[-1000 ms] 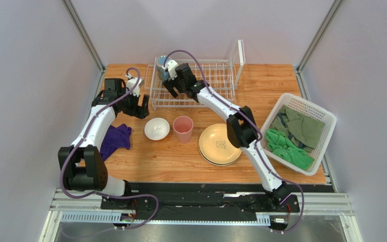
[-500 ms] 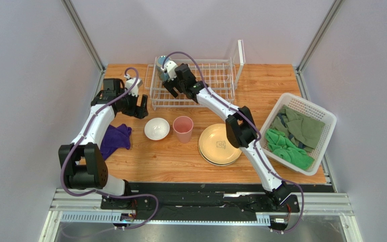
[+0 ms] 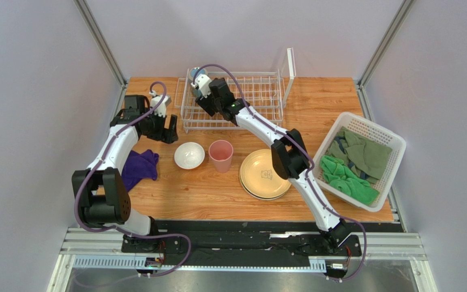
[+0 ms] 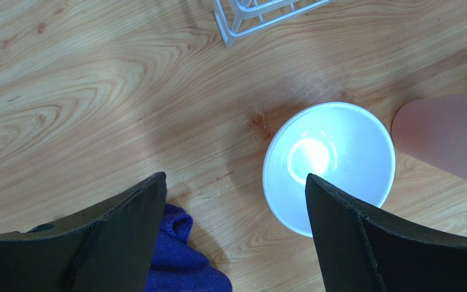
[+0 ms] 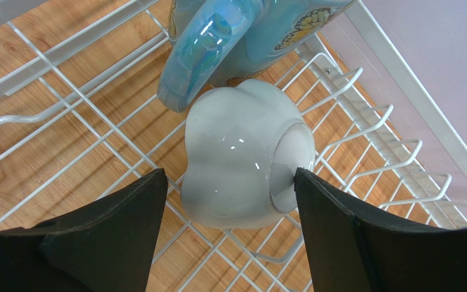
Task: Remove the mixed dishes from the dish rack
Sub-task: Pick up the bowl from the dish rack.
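The white wire dish rack (image 3: 251, 100) stands at the back of the table. At its left end lie a blue mug (image 5: 230, 36) and a white rounded small bowl (image 5: 242, 161) on its side, its inside hidden. My right gripper (image 5: 230, 177) is open, its fingers on either side of that white bowl; the right finger is at its base. In the top view the right gripper (image 3: 203, 97) is over the rack's left end. My left gripper (image 4: 235, 179) is open and empty above the table. Beside it sit another white bowl (image 4: 330, 164) and the pink tumbler (image 4: 449, 134). The cream-yellow plate (image 3: 265, 174) lies on the table. The orange bowl is out of view.
A purple cloth (image 3: 138, 169) lies at the left, under my left gripper (image 3: 169, 129). A white lattice basket (image 3: 394, 146) with green cloths stands at the right edge. The rack's tall upright panel (image 3: 290, 67) is at its right end. The white bowl (image 3: 189, 155) and tumbler (image 3: 221, 155) stand before the rack.
My right gripper has barely moved inside the rack. The left arm has barely shifted.
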Controlling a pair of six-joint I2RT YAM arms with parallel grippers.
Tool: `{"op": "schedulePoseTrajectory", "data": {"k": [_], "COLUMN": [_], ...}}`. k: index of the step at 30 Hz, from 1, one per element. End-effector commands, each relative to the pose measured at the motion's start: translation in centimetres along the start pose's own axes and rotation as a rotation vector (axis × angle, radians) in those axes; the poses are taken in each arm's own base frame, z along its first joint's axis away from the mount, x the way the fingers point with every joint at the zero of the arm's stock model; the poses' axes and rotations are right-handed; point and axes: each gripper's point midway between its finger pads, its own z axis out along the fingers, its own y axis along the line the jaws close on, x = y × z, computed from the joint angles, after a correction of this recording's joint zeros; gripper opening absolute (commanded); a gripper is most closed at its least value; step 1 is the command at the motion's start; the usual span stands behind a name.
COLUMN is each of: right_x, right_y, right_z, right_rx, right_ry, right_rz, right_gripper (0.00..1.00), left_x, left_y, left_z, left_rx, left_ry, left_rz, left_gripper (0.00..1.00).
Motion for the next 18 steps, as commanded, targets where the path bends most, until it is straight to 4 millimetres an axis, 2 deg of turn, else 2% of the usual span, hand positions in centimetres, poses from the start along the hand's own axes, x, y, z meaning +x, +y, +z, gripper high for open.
{"op": "schedulePoseTrajectory", "data": {"k": [1,6,18], "right_x": [-2.0,-2.3,-4.9], "right_y": [-2.2,-2.5,-3.5], "right_z": [0.6,0.3,-1.6], "right_rx": [0.080,0.086,0.090], "right_ry": [-0.077,-0.080,-0.116], "right_rz": [0.006,0.018,0.045], "right_gripper": [0.73,0.66,0.57], "left_x": [-2.4,-2.5,-2.9], "left_y": [0.3,0.3,0.2], "left_z": [-0.7,-1.0,-1.4], "left_rx": [0.002,-0.001,0.006], "left_ry": [-0.069,-0.072,-0.080], "left_rz": [0.016,0.018,0.017], "left_gripper": [0.91,0.91,0.91]}}
